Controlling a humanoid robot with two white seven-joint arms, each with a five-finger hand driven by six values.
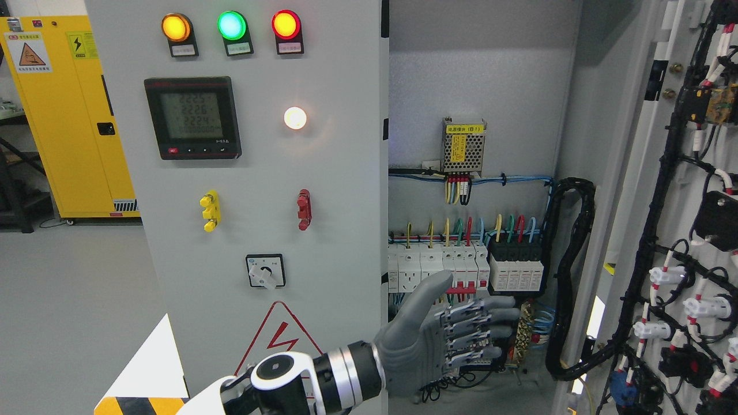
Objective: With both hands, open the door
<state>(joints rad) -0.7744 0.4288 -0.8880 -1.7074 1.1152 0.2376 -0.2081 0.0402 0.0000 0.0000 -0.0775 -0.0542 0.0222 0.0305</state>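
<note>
I see my left hand reaching in from the lower left, fingers stretched out flat and apart with the thumb raised, holding nothing. It sits in the gap just past the edge of the left door, in front of the breakers inside the cabinet. That left door faces me with its three indicator lamps, meter and rotary switch. The right door stands swung wide open at the right, its wired inner side showing. My right hand is out of view.

Left hand before breakers — closed door left, open door right.
</note>
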